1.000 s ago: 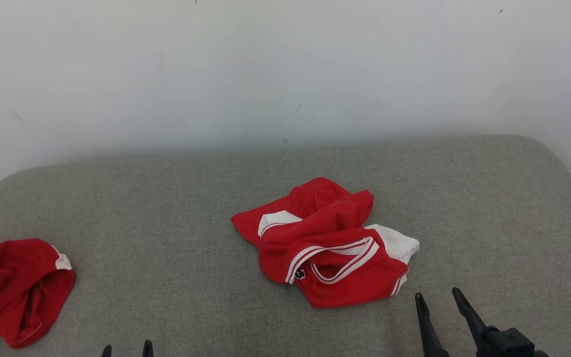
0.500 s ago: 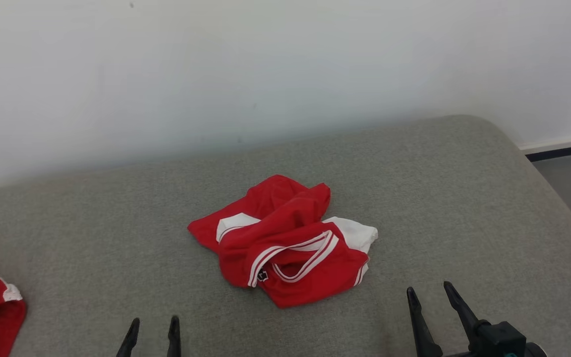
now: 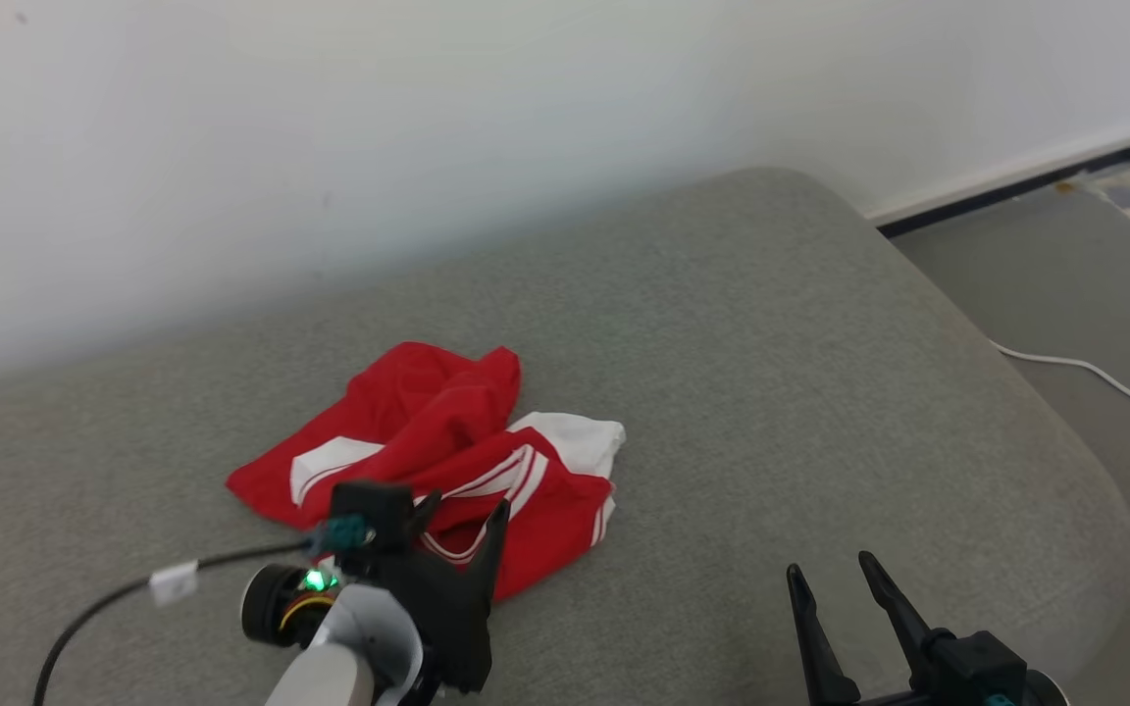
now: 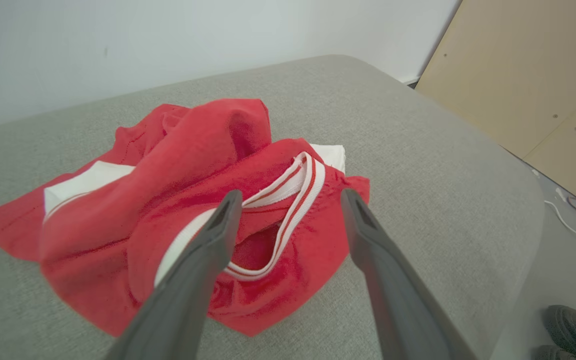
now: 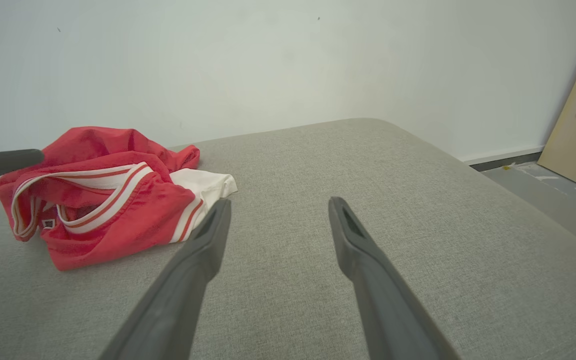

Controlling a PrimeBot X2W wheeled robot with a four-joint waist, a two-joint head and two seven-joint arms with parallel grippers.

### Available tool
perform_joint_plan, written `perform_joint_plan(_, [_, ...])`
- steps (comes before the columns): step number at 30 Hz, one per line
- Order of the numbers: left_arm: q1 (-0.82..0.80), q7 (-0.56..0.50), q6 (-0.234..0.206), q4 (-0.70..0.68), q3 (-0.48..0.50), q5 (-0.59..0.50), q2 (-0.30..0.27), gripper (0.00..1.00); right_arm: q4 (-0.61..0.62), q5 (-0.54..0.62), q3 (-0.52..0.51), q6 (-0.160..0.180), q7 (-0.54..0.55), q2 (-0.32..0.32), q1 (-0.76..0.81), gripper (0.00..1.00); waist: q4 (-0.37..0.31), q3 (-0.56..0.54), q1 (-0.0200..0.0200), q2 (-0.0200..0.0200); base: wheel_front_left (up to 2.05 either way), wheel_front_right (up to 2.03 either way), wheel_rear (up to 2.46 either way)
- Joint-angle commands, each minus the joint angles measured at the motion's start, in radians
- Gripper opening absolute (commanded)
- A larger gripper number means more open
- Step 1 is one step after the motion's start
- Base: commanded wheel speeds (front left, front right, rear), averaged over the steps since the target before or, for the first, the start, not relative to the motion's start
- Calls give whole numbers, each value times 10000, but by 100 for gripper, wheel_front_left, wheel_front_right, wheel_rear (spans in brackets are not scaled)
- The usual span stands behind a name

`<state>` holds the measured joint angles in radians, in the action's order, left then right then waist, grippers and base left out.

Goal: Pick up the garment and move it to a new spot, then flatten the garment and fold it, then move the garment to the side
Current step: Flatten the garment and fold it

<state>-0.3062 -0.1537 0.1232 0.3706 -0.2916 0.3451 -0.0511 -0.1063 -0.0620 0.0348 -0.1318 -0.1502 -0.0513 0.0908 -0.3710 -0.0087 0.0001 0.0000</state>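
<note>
The garment (image 3: 408, 431) is a crumpled red shirt with white panels and a striped white collar, lying on the grey cushion (image 3: 771, 373). My left gripper (image 3: 464, 507) is open at the garment's near edge, over the collar. In the left wrist view the gripper (image 4: 290, 195) frames the collar of the garment (image 4: 193, 145) between its fingers; I cannot tell whether they touch the cloth. My right gripper (image 3: 832, 569) stands open over bare cushion, to the right of the garment. In the right wrist view that gripper (image 5: 279, 201) points past the garment (image 5: 118, 220), which lies to its left.
The white wall (image 3: 428, 147) runs behind the cushion. The cushion's rounded right end drops to a grey floor (image 3: 1065, 275) with a white cable (image 3: 1085, 368). A wooden panel (image 4: 528, 75) stands at the right, and a shoe (image 4: 568, 325) shows on the floor.
The camera has swung right, and a second red garment at the left has left the picture. My left arm has risen and reached forward over the garment's near edge. Both grippers stay open.
</note>
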Motion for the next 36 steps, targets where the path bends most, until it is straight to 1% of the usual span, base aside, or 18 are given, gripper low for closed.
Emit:
perform_joint_plan(1, [-186,-183,-52,142,-60,32,6,100,-17,-61,40,22,-42,21,-107,100,-507,326,-1,0,0,0,0])
perform_joint_plan(4, [-1087,-1147,-336,762,-398,341,6,100,-81,-130,144,22,-86,23,-150,100,-735,429,-1,0,0,0,0])
perform_joint_plan(6, [-1579,-1655,-617,1212,-553,523,4,100,-126,-174,256,22,-105,23,-178,100,-883,494,-1,0,0,0,0])
perform_joint_plan(8, [-2029,-2039,-1034,1667,-583,572,-3,100,-170,-204,356,22,-150,23,-218,100,-1025,562,-1,0,0,0,0])
perform_joint_plan(10, [-2390,-2454,-1209,2139,-714,672,11,100,-212,-254,428,22,-182,23,-258,100,-1147,632,-1,0,0,0,0])
perform_joint_plan(14, [-2939,-3087,-1332,2884,-854,850,-2,100,-308,-327,512,22,-268,23,-314,100,-1293,776,-1,0,0,0,0])
perform_joint_plan(18, [-3312,-3359,-1448,3352,-1012,686,-61,100,-391,-348,520,22,-349,23,-338,100,-1316,851,-1,0,0,0,0])
perform_joint_plan(21, [-3451,-3780,-1305,3648,-1217,649,-74,100,-440,-348,521,22,-359,23,-370,100,-1288,848,-1,0,0,0,0])
perform_joint_plan(22, [-3537,-3971,-1137,3678,-1363,661,-68,100,-470,-350,509,22,-371,23,-400,100,-1232,850,-1,0,0,0,0])
perform_joint_plan(23, [-3567,-3978,-1016,3639,-1452,683,-60,94,-483,-351,527,22,-371,23,-422,100,-1206,851,-1,0,0,0,0])
perform_joint_plan(24, [-3583,-3898,-887,3581,-1515,720,-54,46,-488,-363,547,22,-376,24,-437,100,-1183,856,-1,0,0,0,0])
perform_joint_plan(26, [-3624,-3560,-722,3460,-1649,711,-40,0,-502,-399,572,22,-373,23,-466,100,-1143,870,-1,0,0,0,0])
perform_joint_plan(33, [-4013,-2710,-527,3637,-2180,592,-4,0,-551,-454,588,22,-431,23,-569,100,-1037,929,-1,0,0,0,0])
perform_joint_plan(36, [-4485,-2078,-450,3485,-2284,725,7,0,-579,-475,539,22,-446,23,-559,100,-957,907,-1,0,0,0,0])
